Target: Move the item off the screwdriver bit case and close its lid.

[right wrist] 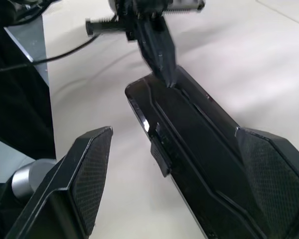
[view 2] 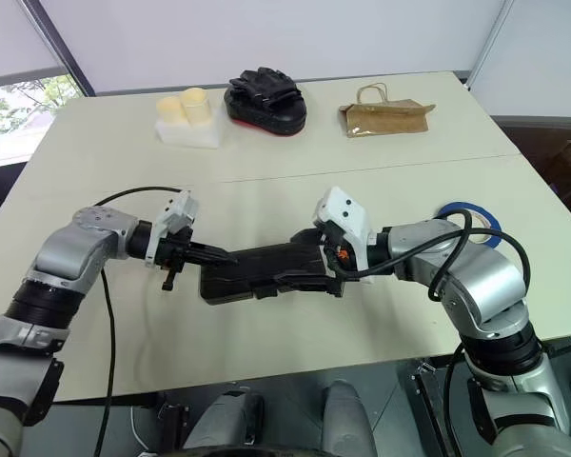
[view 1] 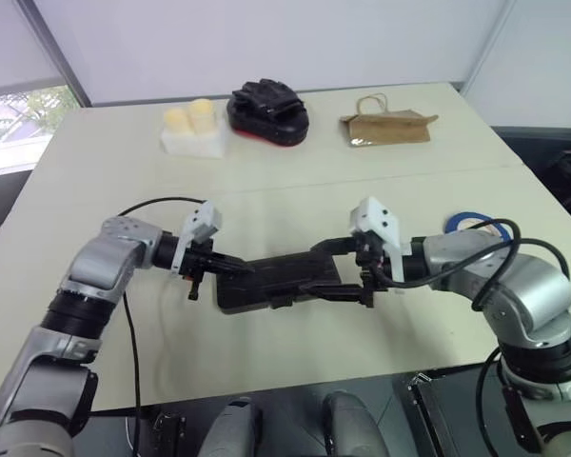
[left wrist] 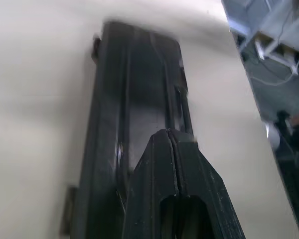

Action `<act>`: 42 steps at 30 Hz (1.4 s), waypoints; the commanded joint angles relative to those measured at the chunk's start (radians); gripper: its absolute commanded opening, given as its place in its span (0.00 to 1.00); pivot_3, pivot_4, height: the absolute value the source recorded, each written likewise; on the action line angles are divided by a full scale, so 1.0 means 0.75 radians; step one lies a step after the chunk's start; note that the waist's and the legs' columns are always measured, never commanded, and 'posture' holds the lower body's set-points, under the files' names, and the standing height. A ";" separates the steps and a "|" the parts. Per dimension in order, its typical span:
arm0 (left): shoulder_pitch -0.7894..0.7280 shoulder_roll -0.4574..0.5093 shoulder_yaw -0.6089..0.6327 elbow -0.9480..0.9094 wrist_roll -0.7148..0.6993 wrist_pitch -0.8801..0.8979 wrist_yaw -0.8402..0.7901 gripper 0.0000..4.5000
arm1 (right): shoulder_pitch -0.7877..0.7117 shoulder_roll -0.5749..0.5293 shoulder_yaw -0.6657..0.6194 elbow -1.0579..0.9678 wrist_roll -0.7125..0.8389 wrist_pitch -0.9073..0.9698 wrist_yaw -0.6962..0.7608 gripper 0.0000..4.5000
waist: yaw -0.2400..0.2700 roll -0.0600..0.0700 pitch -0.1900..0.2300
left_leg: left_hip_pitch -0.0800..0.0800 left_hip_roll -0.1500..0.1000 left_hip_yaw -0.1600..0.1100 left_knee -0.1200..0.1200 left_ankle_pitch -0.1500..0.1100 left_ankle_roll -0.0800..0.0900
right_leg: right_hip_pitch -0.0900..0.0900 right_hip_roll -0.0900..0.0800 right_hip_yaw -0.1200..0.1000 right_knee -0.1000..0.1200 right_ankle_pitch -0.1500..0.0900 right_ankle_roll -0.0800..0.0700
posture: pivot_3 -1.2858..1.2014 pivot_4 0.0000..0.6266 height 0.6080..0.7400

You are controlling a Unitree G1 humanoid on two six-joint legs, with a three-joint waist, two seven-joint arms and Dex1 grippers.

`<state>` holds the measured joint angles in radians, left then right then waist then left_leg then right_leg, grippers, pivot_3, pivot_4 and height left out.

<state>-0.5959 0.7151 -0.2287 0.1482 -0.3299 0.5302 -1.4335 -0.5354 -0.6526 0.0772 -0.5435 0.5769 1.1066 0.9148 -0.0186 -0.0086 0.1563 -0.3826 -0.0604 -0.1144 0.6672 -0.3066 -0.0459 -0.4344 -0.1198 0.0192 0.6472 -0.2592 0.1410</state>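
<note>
Case [view 1: 278, 280] lies flat on the tabletop [view 1: 295, 190], near the front edge, lid [right wrist: 199, 124] down over the tray and looking shut; a small black latch [right wrist: 159, 158] sticks out from the long front edge. Left claw [view 1: 236, 267] comes in from the case's left end, fingers pressed together, tips resting on the lid's top close to that end. Right claw [view 1: 331, 269] sits at the case's right end, fingers spread wide, one finger [right wrist: 89, 174] off the front long edge and the other [right wrist: 276, 174] over the far side of the lid; it grips nothing that can be seen. Tape [view 1: 472, 225] lies on the tabletop well to the right of the case, behind the right forearm, partly hidden by a black cable. Far beyond the case, along the back of the tabletop: a white block with two pale yellow cylinders [view 1: 192, 128] to the left, a black glove pile [view 1: 268, 109] straight behind, and a brown paper bag [view 1: 385, 125] to the right.
</note>
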 commanded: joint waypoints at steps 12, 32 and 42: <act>0.047 -0.053 -0.121 0.173 0.234 -0.334 0.104 0.00 | -0.023 -0.066 -0.077 -0.063 0.193 0.080 -0.035 0.90 | 0.012 0.001 -0.003 | 0.013 0.000 0.000 0.000 -0.005 0.009 | 0.015 0.000 0.000 -0.003 0.000 0.000 | 0.52 0.24 1.00; -0.207 -0.199 0.005 0.319 0.132 -0.168 0.142 0.00 | 0.149 0.042 0.235 -0.045 0.153 0.034 -0.238 0.00 | 0.002 -0.001 -0.002 | 0.010 0.000 -0.001 0.000 -0.006 0.011 | 0.010 0.000 -0.002 -0.002 0.000 0.000 | 0.52 0.24 1.00; -0.327 -0.308 0.003 0.545 0.197 -0.297 0.194 0.00 | 0.180 0.137 0.371 0.051 -0.032 -0.068 -0.372 0.00 | 0.006 -0.002 -0.001 | 0.010 0.000 0.000 0.000 -0.006 0.010 | 0.010 0.000 -0.002 -0.003 0.000 0.000 | 0.52 0.24 1.00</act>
<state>-0.8132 0.4852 -0.2476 0.5463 -0.1882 0.3369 -1.2954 -0.4002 -0.5635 0.3514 -0.4981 0.5717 1.0831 0.6542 -0.0144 -0.0103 0.1558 -0.3754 -0.0605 -0.1147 0.6673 -0.3098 -0.0403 -0.4268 -0.1196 0.0181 0.6451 -0.2594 0.1410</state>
